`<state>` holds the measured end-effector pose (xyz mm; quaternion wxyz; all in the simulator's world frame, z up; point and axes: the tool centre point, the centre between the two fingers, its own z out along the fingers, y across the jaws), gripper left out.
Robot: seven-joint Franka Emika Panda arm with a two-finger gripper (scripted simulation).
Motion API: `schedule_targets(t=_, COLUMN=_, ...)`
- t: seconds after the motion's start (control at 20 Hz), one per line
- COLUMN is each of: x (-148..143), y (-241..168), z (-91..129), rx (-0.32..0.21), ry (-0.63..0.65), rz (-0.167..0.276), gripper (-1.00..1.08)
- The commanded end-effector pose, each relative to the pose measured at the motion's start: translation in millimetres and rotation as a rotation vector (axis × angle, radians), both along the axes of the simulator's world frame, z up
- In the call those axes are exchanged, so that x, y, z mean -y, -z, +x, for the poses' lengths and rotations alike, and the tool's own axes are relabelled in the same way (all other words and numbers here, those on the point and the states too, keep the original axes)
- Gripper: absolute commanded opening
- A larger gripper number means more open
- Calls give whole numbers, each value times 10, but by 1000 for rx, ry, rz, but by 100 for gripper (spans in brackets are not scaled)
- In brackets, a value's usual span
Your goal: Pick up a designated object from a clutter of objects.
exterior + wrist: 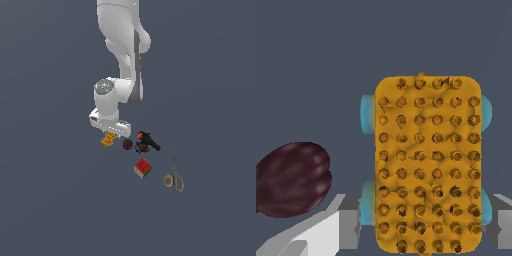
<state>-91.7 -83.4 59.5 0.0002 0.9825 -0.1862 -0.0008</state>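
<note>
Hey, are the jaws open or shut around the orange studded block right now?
Can't say which. In the wrist view the gripper has a grey finger showing on each side of the orange block, straddling it; whether they touch its sides cannot be told.

The orange block [427, 165] looked like matt plastic, its top rough with a grid of small studs, and its light blue knobs [368, 113] were smooth. The maroon ball [292, 178] had a dull, faintly ridged skin. The gripper [421, 222] fingers [331, 227] looked smooth, matt grey-white.
</note>
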Motion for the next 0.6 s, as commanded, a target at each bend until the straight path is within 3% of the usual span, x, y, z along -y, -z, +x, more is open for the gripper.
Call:
schedule_targets(t=0.0, x=27, y=-161, z=106, rx=1, ry=0, rz=-1, gripper=-100)
schedule_targets(t=0.55, x=168, y=-1012, z=686, rx=1, ry=1, rz=-2, gripper=-100)
